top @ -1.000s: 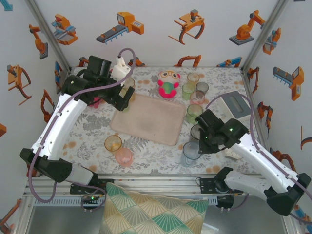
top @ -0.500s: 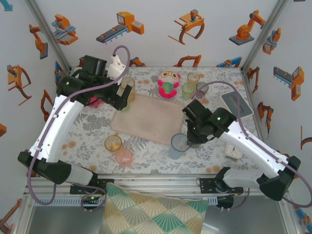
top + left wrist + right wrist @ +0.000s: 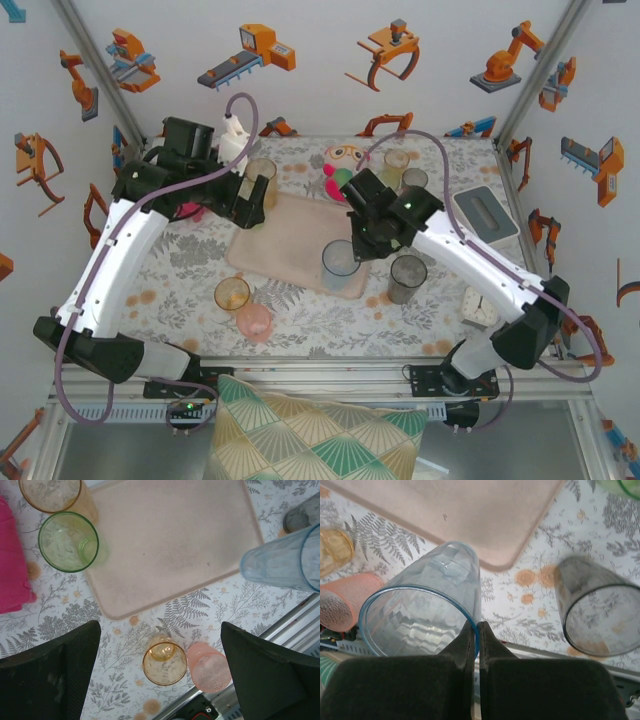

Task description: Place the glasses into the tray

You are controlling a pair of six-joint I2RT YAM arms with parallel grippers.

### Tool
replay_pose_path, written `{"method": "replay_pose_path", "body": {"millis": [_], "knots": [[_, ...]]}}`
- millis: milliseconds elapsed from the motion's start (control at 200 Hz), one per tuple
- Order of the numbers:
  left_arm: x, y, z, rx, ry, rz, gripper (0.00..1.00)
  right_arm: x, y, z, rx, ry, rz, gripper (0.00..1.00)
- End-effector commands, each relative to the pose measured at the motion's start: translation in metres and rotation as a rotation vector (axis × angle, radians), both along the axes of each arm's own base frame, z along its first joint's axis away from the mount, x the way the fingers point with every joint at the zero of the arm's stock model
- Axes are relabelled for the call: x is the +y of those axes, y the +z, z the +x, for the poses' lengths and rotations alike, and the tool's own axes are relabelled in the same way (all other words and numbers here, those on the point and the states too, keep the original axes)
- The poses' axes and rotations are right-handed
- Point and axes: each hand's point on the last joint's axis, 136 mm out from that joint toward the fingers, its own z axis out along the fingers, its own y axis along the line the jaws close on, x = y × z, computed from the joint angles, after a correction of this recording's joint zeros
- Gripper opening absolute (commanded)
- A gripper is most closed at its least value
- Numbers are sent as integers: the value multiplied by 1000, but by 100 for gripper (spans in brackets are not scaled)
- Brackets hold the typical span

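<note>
Blue glass (image 3: 430, 605) up in the right fingers (image 3: 468, 650), and they are clamped tight on its rim, the tumbler hanging tilted with its mouth toward the wrist camera. From above it sits right at the 5 o'clock corner of the tray (image 3: 285, 235); whether its base touches the tray, I cannot tell. The tray itself lies flat in the middle of the floral surface (image 3: 190, 290). Just off that same corner, at about 4 o'clock, a grey glass (image 3: 595, 612) stands on the surface, close beside the blue one but apart from it. Over at the tray's 10 o'clock corner the left fingers (image 3: 55, 675) are spread wide, gripping nothing. Below them a green glass (image 3: 67, 541) stands just inside the tray's edge, an amber glass (image 3: 50, 492) right next to it and a magenta cloth (image 3: 12, 565) further out. Down at 7 o'clock, a second amber glass (image 3: 164, 662) and a pink glass (image 3: 207, 666) stand side by side on the surface, clear of the tray. At 12 to 1 o'clock there is a plush toy (image 3: 340, 170), with more glasses (image 3: 397, 162) just to its right.
</note>
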Motion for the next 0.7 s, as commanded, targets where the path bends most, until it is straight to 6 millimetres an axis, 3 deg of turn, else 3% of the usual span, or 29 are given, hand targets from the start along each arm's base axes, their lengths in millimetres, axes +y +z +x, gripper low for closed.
{"method": "replay_pose_path", "body": {"millis": [0,290,696], "knots": [[-2,4,-8,5,-8,-47,97,16,16,25,-81,26,24,2],[-1,-17,-2,35,25,-30,97,37,-6,52,-67,54,-22,3],[4,-39,6,69,89,-18,97,55,-33,68,-56,75,-34,4]]}}
